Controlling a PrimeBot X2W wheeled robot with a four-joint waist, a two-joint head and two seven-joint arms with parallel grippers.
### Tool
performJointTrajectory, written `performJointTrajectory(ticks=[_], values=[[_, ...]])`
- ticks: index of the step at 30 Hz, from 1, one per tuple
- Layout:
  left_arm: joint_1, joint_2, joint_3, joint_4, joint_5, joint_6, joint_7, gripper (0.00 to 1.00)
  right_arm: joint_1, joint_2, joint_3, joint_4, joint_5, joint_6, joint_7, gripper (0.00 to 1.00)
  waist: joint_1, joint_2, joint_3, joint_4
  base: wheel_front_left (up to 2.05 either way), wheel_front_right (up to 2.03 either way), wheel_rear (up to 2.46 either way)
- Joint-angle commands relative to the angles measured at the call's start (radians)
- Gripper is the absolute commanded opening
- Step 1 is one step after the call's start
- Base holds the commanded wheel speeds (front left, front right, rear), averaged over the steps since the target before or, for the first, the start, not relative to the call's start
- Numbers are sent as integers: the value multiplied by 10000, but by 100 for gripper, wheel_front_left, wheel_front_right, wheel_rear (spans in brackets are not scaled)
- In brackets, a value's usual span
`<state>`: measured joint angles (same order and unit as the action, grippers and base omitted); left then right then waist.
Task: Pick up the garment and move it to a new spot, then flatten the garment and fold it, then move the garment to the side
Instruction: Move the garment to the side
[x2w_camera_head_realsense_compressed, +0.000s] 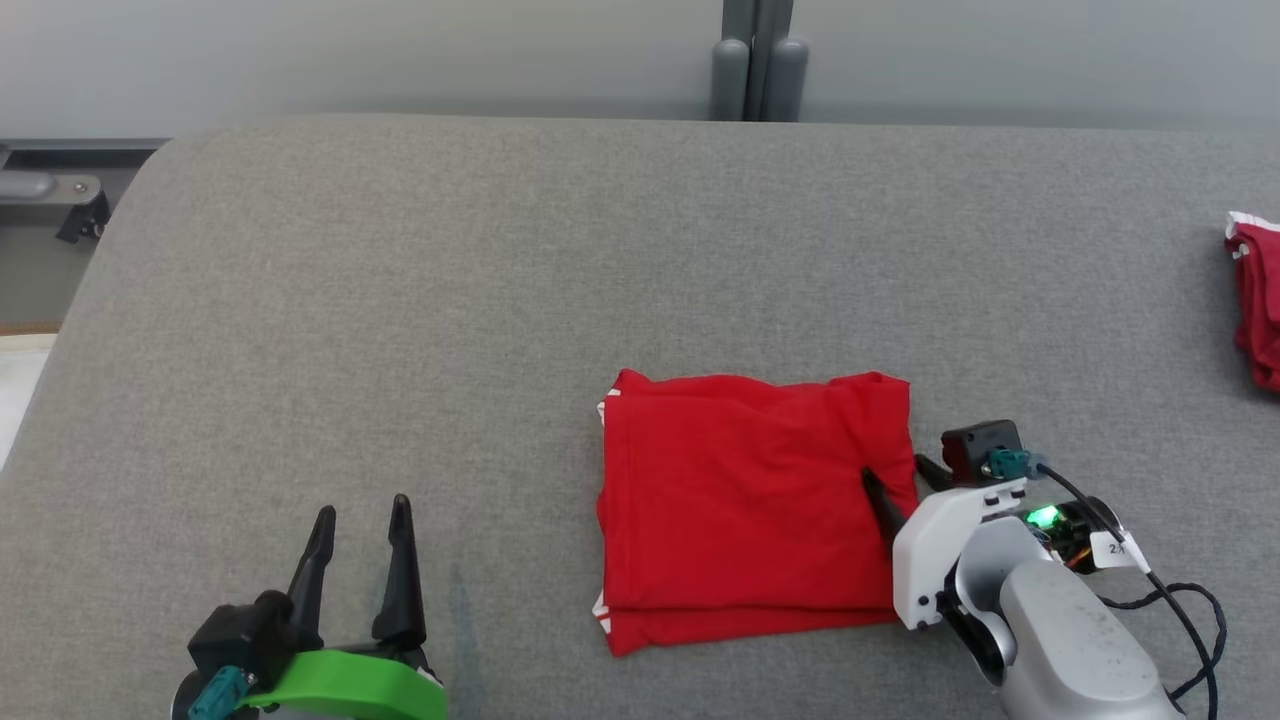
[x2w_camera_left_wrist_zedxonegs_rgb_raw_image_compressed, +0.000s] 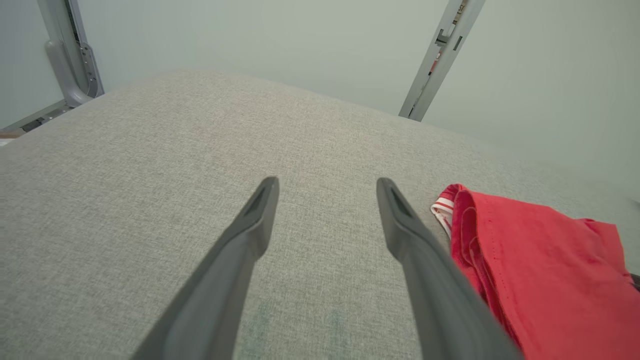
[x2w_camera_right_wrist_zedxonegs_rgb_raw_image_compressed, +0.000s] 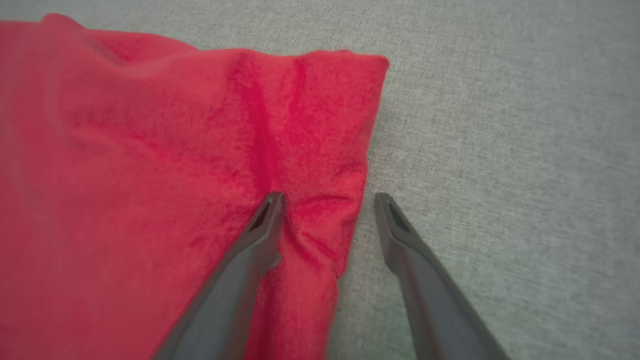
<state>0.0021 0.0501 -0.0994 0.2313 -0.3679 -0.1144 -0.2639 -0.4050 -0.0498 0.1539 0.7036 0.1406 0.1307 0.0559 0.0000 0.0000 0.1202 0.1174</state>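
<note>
A red garment (x2w_camera_head_realsense_compressed: 745, 505) with white trim lies folded into a rectangle on the grey cloth surface, right of centre; its far left part is in the left wrist view (x2w_camera_left_wrist_zedxonegs_rgb_raw_image_compressed: 545, 265). My right gripper (x2w_camera_head_realsense_compressed: 898, 478) stands open astride the garment's right edge (x2w_camera_right_wrist_zedxonegs_rgb_raw_image_compressed: 350, 210): one finger presses on the red cloth, the other rests on the grey surface just beside it. A fold of cloth bunches between them. My left gripper (x2w_camera_head_realsense_compressed: 360, 520) is open and holds nothing, low at the left, well apart from the garment (x2w_camera_left_wrist_zedxonegs_rgb_raw_image_compressed: 327, 185).
A second red piece with white trim (x2w_camera_head_realsense_compressed: 1255, 300) lies at the surface's far right edge. The grey padded surface (x2w_camera_head_realsense_compressed: 400, 300) runs wide to the left and back. Grey metal posts (x2w_camera_head_realsense_compressed: 757, 60) stand behind it against a pale wall.
</note>
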Motion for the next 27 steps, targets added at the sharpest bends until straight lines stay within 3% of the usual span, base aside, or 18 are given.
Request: performJointTrajectory(ticks=[1, 2, 4, 14, 27], values=[[-141, 13, -24, 16, -32, 24, -2, 100, -44, -20, 87, 181, 22, -5, 110, 26, 0, 0, 23, 0, 0, 0, 0], [-135, 13, -46, 21, -37, 31, -1, 100, -101, -23, 111, 244, 39, -5, 130, 13, 0, 0, 22, -21, 0, 0, 0], [-161, 13, -98, 31, -57, 30, -1, 100, -222, -37, 118, 359, 49, -9, 158, 0, 0, 0, 29, -75, 0, 0, 0], [-430, 14, -73, -129, 214, -21, -2, 100, -1042, -63, -330, 222, -534, -12, -171, 0, 0, 0, 219, -952, 0, 0, 0], [-1209, 17, -241, -290, 607, -119, -1, 100, -1815, -1012, -1602, -1017, -1481, -9, 151, 0, 0, 0, 1046, -3400, 0, 0, 0]])
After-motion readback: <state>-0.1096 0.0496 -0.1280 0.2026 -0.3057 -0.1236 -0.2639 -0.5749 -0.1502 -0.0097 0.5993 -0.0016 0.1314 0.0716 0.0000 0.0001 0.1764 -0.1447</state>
